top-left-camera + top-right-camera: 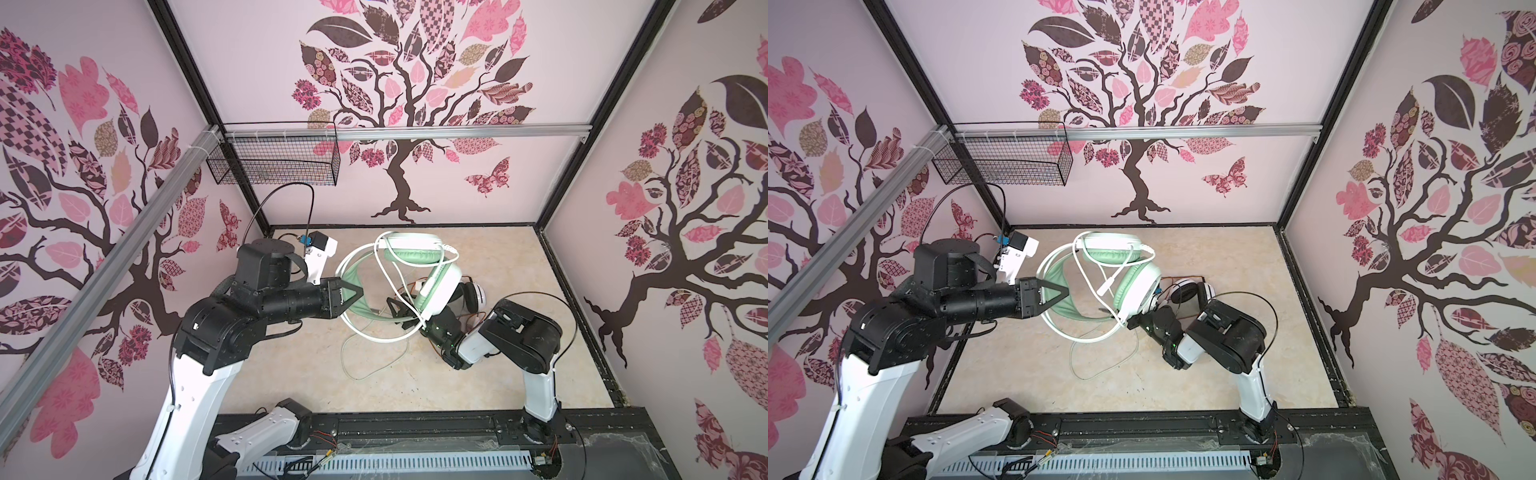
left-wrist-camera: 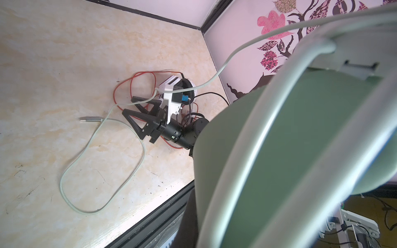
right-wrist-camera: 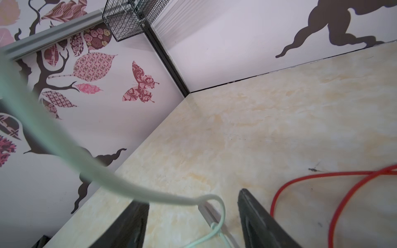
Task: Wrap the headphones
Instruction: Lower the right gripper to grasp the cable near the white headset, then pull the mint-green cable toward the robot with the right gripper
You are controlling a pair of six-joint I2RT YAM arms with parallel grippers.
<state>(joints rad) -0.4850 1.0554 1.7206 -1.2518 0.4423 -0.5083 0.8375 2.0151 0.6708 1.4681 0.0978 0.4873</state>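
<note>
The mint-green headphones hang above the table, and my left gripper is shut on their padded headband. Their pale cable crosses the ear cups and drops in a loop onto the table, ending in a metal plug. My right gripper is low under the ear cup, its jaws apart, with the pale cable running between them untouched. The white-and-black headphones lie behind it with their orange-red cable spread on the table.
A black wire basket hangs on the aluminium rail at the back left corner. Patterned walls close in the beige table on three sides. A black rail with the arm bases runs along the front.
</note>
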